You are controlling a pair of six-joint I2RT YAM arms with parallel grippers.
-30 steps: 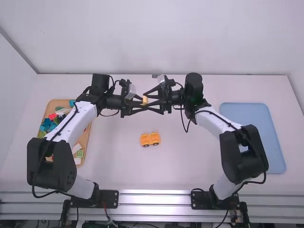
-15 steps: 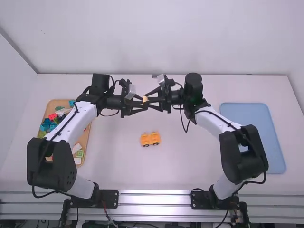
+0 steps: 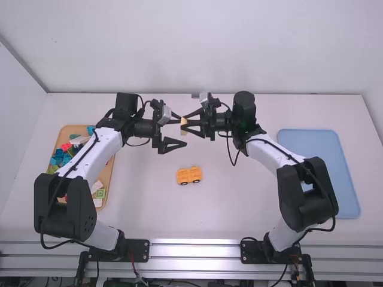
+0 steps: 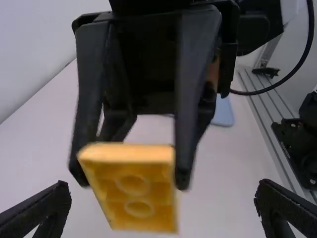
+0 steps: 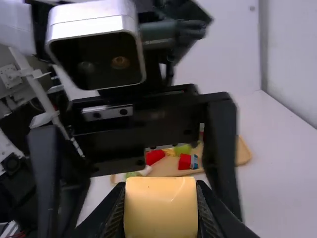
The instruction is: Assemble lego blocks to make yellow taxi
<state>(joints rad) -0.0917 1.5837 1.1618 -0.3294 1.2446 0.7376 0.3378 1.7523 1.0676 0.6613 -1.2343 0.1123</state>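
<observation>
Between the two arms, above the white tabletop, a yellow block is held by the right gripper, whose fingers pinch it from both sides. Change noted: against the earlier high views, the left gripper has released the block; its fingers were drawn in close to it and now stand widely spread, clear of it in the left wrist view. The block has stayed with the right gripper. Assessment: a handover or regrip appears complete, leaving the right arm free to take the block to the build, once the left fingers have backed away without brushing it.

Material: apparently moulded plastic. One face is plain and smooth with softened edges; the opposite, hollow side shows two round rings within straight walls, and one wall slopes.

Nearer the arm bases, a yellow-orange wheeled assembly rests on the tabletop, compact and blocky, with dark round wheels; presumably the taxi's lower body. Seating the block there will likely call for the hollow side turned down and squared to the studs; pressing off-centre could tip or shift the body.

Farther out, at left, a tan wood-toned tray bears mixed coloured bricks. At right lies a flat blue tray with rounded corners.
</observation>
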